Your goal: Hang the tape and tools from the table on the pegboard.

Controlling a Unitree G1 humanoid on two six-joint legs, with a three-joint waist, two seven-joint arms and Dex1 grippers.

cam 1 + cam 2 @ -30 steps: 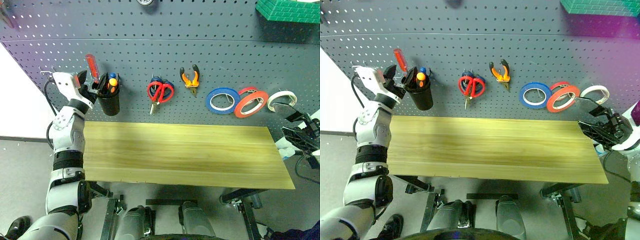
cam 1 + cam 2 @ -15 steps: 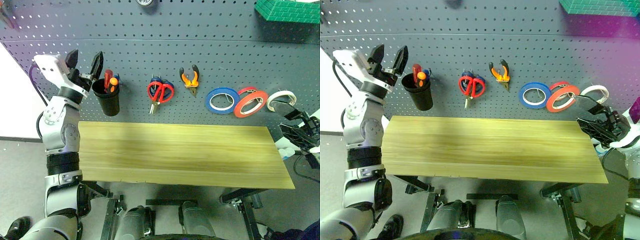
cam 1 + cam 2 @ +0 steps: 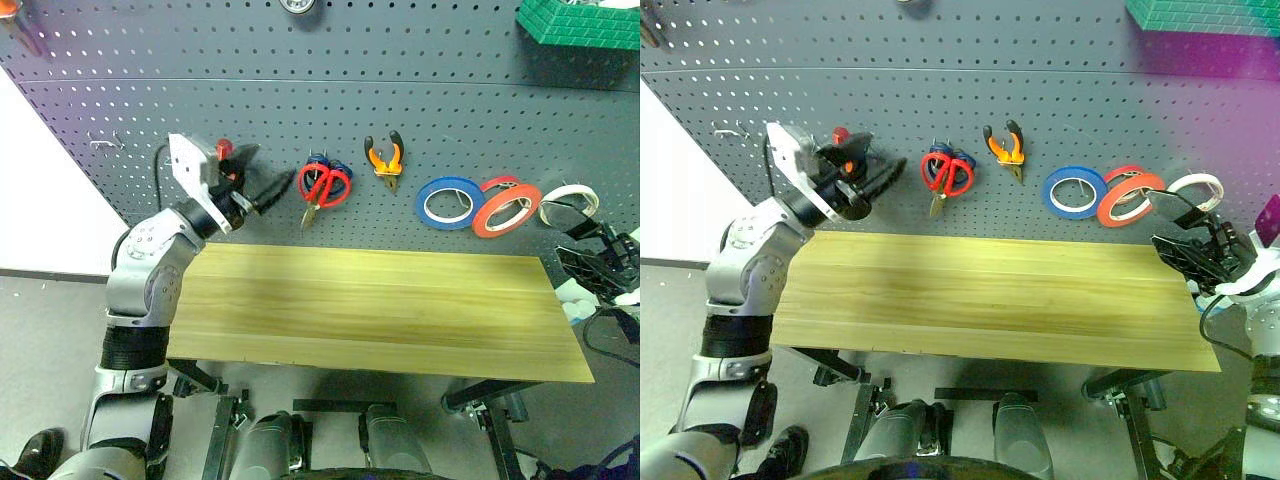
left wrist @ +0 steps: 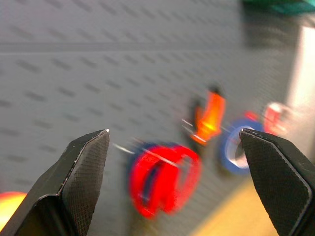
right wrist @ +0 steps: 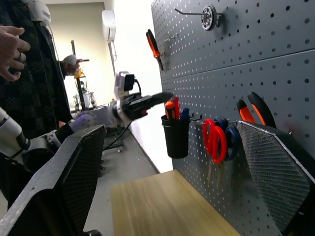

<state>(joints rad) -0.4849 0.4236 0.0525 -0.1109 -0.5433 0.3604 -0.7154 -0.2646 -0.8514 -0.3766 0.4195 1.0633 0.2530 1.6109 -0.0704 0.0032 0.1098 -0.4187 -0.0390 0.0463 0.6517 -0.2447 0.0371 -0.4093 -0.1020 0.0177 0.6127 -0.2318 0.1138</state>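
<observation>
A: What is the left gripper (image 3: 262, 186) doing?
B: Its two black fingers stand wide apart and hold nothing. It hangs in front of the pegboard (image 3: 300, 60), pointing along it toward the red-handled scissors (image 3: 322, 187), with the black cup (image 5: 176, 135) right by its wrist.
A: And what's in the cup?
B: The red handle of the screwdriver (image 5: 174, 107) stands up out of it, next to an orange-topped piece I cannot name.
A: The right gripper (image 3: 1185, 235)?
B: Spread wide too, empty, off the right end of the table (image 3: 370, 310), just below the white roll (image 3: 567, 202).
A: Where are the rest of the task things?
B: All on the board. The scissors hang over a blue-handled pair, the pliers (image 3: 384, 158) just to their right. Farther right comes the blue roll (image 3: 448, 201), then the red-orange tape (image 3: 507, 210), overlapping a smaller red roll behind it.
A: Room to move?
B: The plank top is bare from edge to edge. Between the left fingertips and the scissors there is a short gap of open board. A person stands in the right wrist view's background, well behind the left arm.
</observation>
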